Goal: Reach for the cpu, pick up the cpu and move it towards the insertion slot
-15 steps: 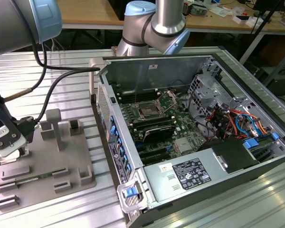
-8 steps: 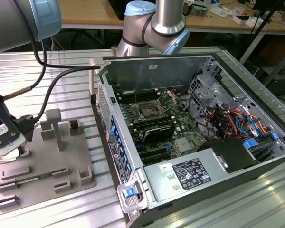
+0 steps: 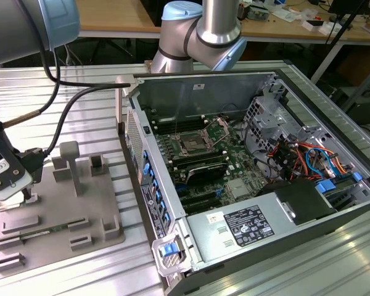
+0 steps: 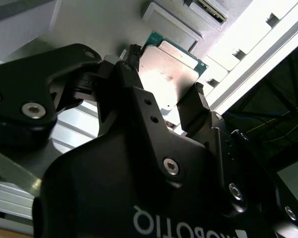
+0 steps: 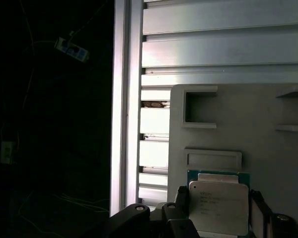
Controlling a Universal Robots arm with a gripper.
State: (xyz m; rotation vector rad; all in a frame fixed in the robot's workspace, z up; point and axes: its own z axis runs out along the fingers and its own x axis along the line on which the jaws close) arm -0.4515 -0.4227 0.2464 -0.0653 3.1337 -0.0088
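We see the gripper point(image 4: 165, 82) clenched on the cpu point(image 5: 218, 206) by opposite edges, over the grey tray point(image 3: 98, 198); the insertion slot point(image 3: 191, 146) lies well apart, at two o'clock from the tray in the exterior view.

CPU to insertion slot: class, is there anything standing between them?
Yes. The cpu is over the grey tray; the computer case's perforated side wall rises between it and the insertion slot on the motherboard.
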